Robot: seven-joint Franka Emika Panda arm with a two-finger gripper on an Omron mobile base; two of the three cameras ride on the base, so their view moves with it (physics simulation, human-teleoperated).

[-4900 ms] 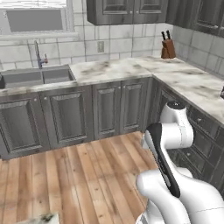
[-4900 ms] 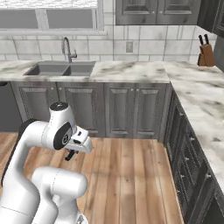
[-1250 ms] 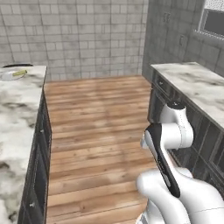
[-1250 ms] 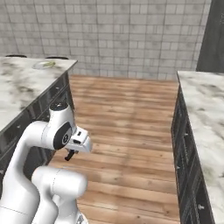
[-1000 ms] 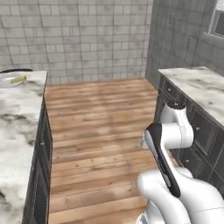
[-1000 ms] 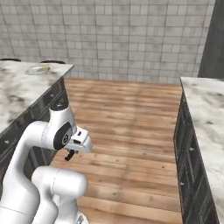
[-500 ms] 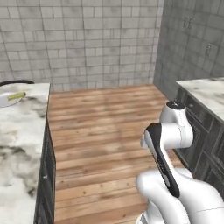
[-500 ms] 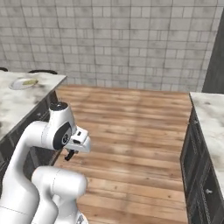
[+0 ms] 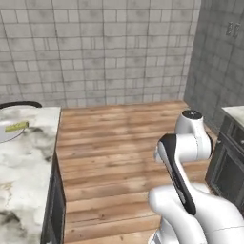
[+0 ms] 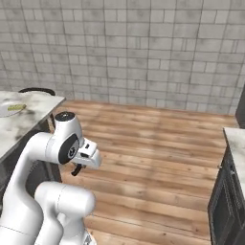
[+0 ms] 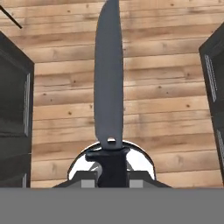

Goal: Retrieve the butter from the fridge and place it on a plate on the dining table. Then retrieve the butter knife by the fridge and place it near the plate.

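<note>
My gripper (image 11: 112, 177) is shut on the black handle of the butter knife (image 11: 108, 83), whose dark blade points straight out over the wooden floor. From the right base view the gripper (image 10: 77, 167) hangs tucked close in front of the arm, low above the floor. The dining table (image 9: 28, 171) lies to the left. On its far end sits the plate (image 9: 5, 135) with the pale yellow-green butter (image 9: 16, 126) on it. The same plate (image 10: 5, 111) and butter (image 10: 16, 107) sit on the table (image 10: 24, 125), well left of the gripper. The fridge is out of view.
A black round-backed stool (image 9: 19, 104) stands behind the table's far end. On the right are a marble counter (image 9: 234, 112) over dark cabinets (image 9: 228, 164) and a dark grey side wall (image 9: 214, 62). Wooden floor (image 10: 158, 143) stretches ahead to a grey tiled wall.
The whole picture has shifted: the base has turned, so the table with plate and butter has slid further into view at the left. The arm stays tucked, still holding the knife.
</note>
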